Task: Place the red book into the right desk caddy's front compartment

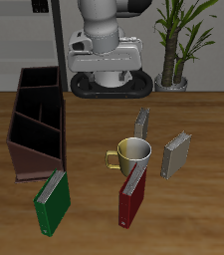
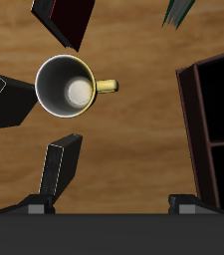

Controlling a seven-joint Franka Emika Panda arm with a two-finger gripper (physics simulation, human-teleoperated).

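Well fwd of the tool (image 2: pixel 112 204), red book (image 1: pixel 132 193) stands by mug (image 1: pixel 133 153); tool's jaws spread, holding nothing.

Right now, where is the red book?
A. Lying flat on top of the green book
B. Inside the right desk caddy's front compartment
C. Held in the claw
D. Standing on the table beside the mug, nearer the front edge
D. The red book stands upright on the table, just in front of the mug, outside the right desk caddy.
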